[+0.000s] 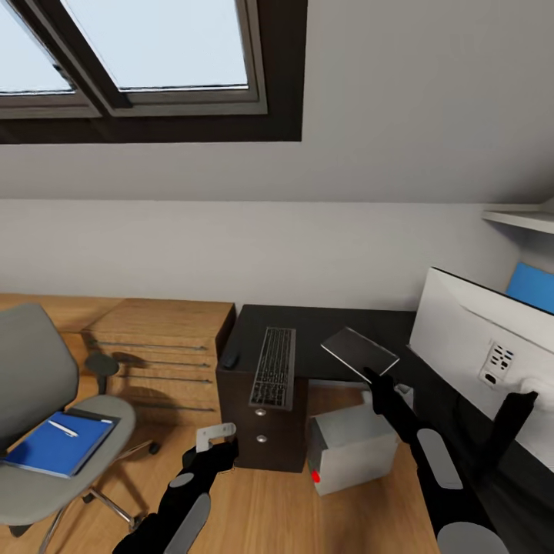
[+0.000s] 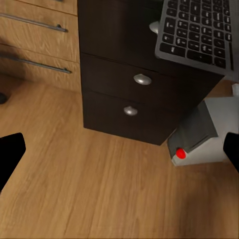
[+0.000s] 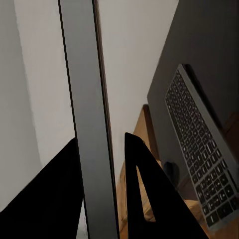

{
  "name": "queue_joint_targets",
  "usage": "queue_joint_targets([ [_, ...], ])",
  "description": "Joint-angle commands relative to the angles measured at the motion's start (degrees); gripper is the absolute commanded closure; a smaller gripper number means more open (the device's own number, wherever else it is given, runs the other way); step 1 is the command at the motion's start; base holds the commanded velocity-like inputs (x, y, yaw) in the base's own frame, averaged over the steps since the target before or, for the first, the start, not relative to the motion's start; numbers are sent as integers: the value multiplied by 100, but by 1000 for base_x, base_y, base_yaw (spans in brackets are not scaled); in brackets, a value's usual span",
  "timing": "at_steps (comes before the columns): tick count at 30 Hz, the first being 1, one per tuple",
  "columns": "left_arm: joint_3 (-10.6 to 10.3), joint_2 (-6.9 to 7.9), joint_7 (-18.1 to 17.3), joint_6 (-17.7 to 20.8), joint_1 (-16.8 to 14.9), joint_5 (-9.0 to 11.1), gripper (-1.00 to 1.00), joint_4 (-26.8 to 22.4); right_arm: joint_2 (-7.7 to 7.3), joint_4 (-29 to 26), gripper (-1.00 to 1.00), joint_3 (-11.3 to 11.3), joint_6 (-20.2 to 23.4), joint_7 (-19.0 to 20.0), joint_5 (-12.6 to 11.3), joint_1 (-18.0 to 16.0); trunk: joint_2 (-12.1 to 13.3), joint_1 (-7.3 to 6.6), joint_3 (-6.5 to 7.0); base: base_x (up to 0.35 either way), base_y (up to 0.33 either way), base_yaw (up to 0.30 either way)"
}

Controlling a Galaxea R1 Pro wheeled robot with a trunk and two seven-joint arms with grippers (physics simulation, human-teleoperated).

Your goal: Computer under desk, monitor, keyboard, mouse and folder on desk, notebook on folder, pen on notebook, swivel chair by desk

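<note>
My right gripper (image 1: 375, 376) is shut on the notebook (image 1: 359, 351), a thin pale-grey slab held tilted above the black desk (image 1: 323, 323), left of the monitor (image 1: 469, 338). The right wrist view has the notebook (image 3: 87, 124) edge-on between both fingers. The keyboard (image 1: 274, 366) lies on the desk's left end over the drawer unit, with the mouse (image 1: 229, 359) at its left. The computer (image 1: 350, 448) stands on the floor under the desk. On the swivel chair (image 1: 46, 431) lies the blue folder (image 1: 60, 444) with the pen (image 1: 63, 428) on it. My left gripper (image 1: 218, 446) hangs open, low before the drawers.
A light wooden dresser (image 1: 158, 346) stands between the chair and the desk. The dark drawer unit (image 2: 134, 94) with round knobs sits close to my left gripper. A white shelf (image 1: 519, 219) and a blue object (image 1: 531, 286) are behind the monitor. Wooden floor (image 2: 99, 189) lies below.
</note>
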Motion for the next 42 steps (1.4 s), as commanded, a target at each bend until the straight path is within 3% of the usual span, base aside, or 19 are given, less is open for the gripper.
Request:
queue_joint_targets([
  [1, 6, 8, 51, 12, -6, 48, -100, -9, 6, 36, 100, -32, 50, 5, -53, -7, 36, -19, 11, 332, 0, 0],
  [5, 159, 10, 51, 14, -6, 54, -100, -10, -3, 199, 100, -40, 35, 2, -57, -7, 197, -106, 83, 332, 0, 0],
  [9, 461, 11, 48, 19, -6, 62, -100, -11, -7, 328, 100, -44, 8, -5, -55, -8, 277, -150, 118, 332, 0, 0],
  [14, 1116, 5, 38, 31, -6, 73, -100, -11, -9, 433, 100, -46, -105, -15, -52, -11, 277, -150, 118, 332, 0, 0],
  [16, 1546, -4, 33, 40, -6, 76, -100, -17, -9, 587, 100, -52, -231, -17, -54, -15, 277, -150, 118, 265, 0, 0],
  [24, 1639, -6, 38, 48, -6, 77, -100, -227, 11, 990, 100, -88, -801, -18, -68, -16, 277, -150, 118, 52, 0, 0],
  [42, 1646, -5, 43, 51, -6, 77, -100, -327, 116, 1296, 100, -88, -857, -18, -70, -16, 277, -150, 118, 1, 0, 0],
])
